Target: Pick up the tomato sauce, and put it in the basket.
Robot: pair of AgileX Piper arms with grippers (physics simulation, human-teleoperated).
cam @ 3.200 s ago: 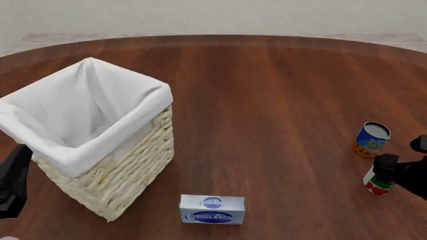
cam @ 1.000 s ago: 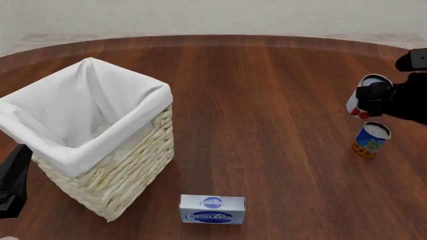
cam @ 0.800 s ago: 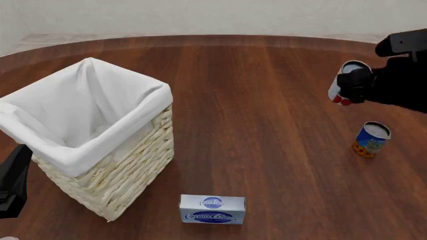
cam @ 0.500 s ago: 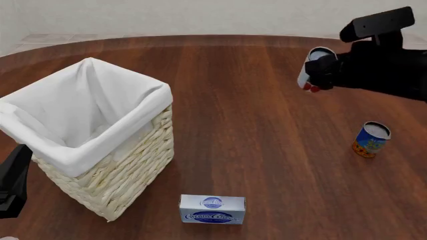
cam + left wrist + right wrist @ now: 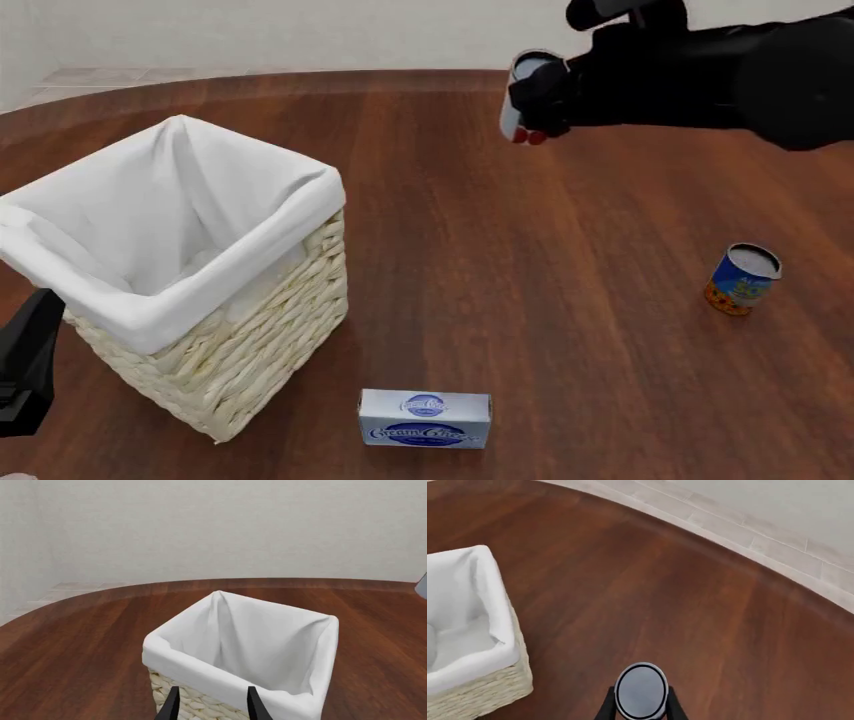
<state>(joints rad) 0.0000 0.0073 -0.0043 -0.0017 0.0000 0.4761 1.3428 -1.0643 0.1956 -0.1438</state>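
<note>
A: High over the far middle of the table (image 5: 561, 300), the right gripper (image 5: 537, 100) now carries the tomato sauce (image 5: 523, 92), clamped between its fingers. About three seconds back that can stood on the wood at the near right, just beside the blue and orange can (image 5: 739, 279); since then it has been lifted and swept up and leftward in steady steps.

B: So it is well clear of the table?

A: Yes, in the air, tilted a little, silver top upward. The right wrist view shows that top (image 5: 640, 691) pinched between the two dark fingers (image 5: 606, 707), with the basket (image 5: 467, 645) off to one side, still not beneath it.

B: And the basket itself?

A: At the near left in the front view (image 5: 200, 300), its white liner open upward and unmoved. The can is still to the right of the rim and well apart from it, so I judge the carry is past halfway but the drop is not yet due.

B: The left arm?

A: The left gripper (image 5: 212, 702) hangs by the basket's near side with its jaws apart and nothing between them. From the front only a dark edge of it shows, so I would not place it more closely. The blue box (image 5: 424, 418) lies untouched at the near middle.
</note>
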